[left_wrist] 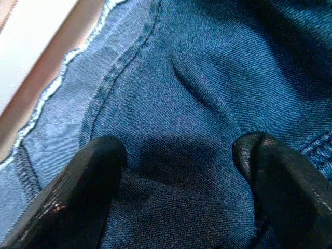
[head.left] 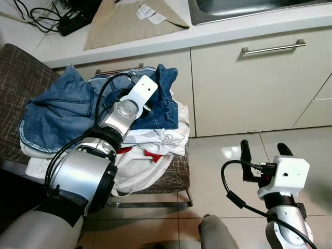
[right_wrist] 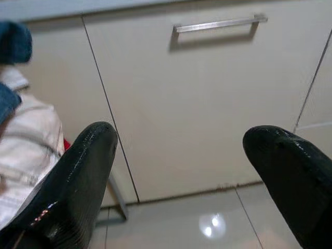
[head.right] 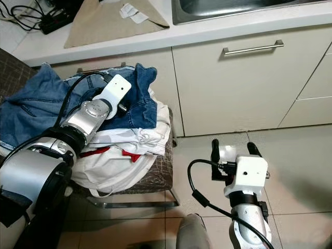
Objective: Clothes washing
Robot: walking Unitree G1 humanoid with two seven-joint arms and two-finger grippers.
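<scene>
A pile of clothes lies on a brown chair (head.left: 174,176), with blue jeans (head.left: 62,106) on top and white garments (head.left: 158,139) with red patches beneath. My left arm reaches over the pile, its white wrist housing (head.left: 141,89) held above the denim. In the left wrist view, my left gripper (left_wrist: 179,155) is open, with both black fingertips (left_wrist: 101,155) pressed into a fold of blue denim. My right gripper (head.left: 263,148) stands open and empty above the tiled floor to the right of the chair, facing the cabinet fronts.
Cream cabinets with a metal handle (head.left: 273,47) run behind the chair. The white counter (head.left: 218,32) above carries a steel sink (head.left: 244,8), a tan mat (head.left: 124,21) and black cables (head.left: 46,15). Glossy floor tiles (head.left: 218,155) lie around my right arm.
</scene>
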